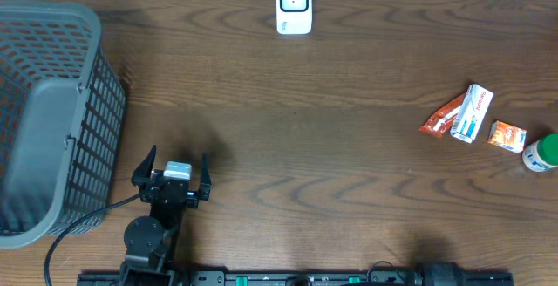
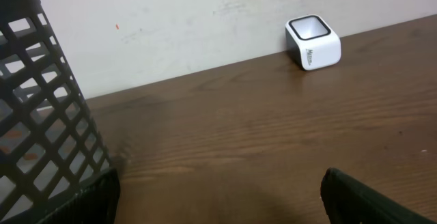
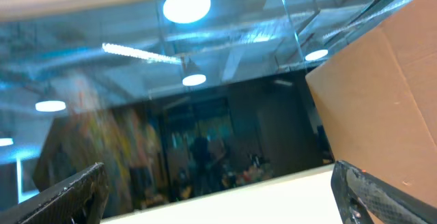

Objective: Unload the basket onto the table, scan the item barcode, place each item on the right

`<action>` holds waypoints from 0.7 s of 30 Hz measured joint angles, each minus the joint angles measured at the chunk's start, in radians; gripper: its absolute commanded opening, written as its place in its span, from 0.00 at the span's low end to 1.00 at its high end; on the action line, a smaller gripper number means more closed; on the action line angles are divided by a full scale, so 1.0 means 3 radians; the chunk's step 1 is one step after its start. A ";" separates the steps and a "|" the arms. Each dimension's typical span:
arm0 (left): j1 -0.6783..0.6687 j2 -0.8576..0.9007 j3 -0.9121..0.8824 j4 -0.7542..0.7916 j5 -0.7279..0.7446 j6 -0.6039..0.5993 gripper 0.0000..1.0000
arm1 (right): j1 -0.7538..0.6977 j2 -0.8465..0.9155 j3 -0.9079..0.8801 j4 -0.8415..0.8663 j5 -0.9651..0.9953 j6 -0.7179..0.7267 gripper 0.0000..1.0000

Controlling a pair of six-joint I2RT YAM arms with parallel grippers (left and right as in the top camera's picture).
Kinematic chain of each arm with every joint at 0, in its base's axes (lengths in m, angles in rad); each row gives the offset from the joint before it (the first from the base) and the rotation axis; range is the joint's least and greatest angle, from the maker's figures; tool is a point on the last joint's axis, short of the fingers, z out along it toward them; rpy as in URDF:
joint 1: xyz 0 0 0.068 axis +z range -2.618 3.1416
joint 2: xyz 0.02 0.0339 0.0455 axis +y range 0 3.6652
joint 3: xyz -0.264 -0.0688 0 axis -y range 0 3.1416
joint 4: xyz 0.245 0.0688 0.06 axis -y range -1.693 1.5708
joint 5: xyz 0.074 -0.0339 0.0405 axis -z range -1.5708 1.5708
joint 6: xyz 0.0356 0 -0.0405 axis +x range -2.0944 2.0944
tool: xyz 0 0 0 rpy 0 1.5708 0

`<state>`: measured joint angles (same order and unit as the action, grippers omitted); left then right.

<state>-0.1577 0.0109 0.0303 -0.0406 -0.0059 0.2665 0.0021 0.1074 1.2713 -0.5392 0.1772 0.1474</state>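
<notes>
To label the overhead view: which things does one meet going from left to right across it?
gray basket → left gripper → white scanner → red sachet → white box → orange packet → green-capped bottle

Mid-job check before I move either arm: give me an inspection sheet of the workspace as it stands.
Surface: brown wooden table; no spills seen.
Job's things: white scanner at the far edge; red sachet, white box, orange box and green-capped bottle clustered at the right edge.
Clutter: grey mesh basket at the left.
Grippers: left gripper open, holding nothing, beside the basket; right gripper open, holding nothing, pointing up away from the table.
Cables: black cable runs from the left arm past the basket.
Surroundings: pale wall behind the scanner; cardboard box in the right wrist view.
</notes>
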 measured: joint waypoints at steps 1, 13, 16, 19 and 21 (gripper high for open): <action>0.0000 0.0000 0.0000 0.0000 0.0000 0.0001 0.93 | 0.0000 0.0000 -0.0046 -0.0004 -0.0022 -0.0058 0.99; 0.0000 0.0000 0.0000 -0.0001 0.0000 0.0000 0.93 | 0.0000 -0.0004 -0.1225 0.0266 -0.0342 -0.0444 0.99; 0.0000 0.0000 0.0000 0.0000 0.0000 0.0001 0.93 | 0.0000 -0.0031 -0.1591 0.0443 -0.0367 -0.0472 0.99; 0.0000 0.0000 0.0000 -0.0001 0.0000 0.0000 0.93 | -0.0001 -0.0197 -0.2070 0.0837 -0.0385 -0.0484 0.99; 0.0000 0.0000 0.0000 0.0000 0.0000 0.0000 0.93 | -0.0004 -0.0287 -0.2346 0.1083 -0.0409 -0.0484 0.99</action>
<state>-0.1577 0.0109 0.0303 -0.0406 -0.0059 0.2665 0.0010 0.0212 0.5674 -0.2142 0.0544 0.0021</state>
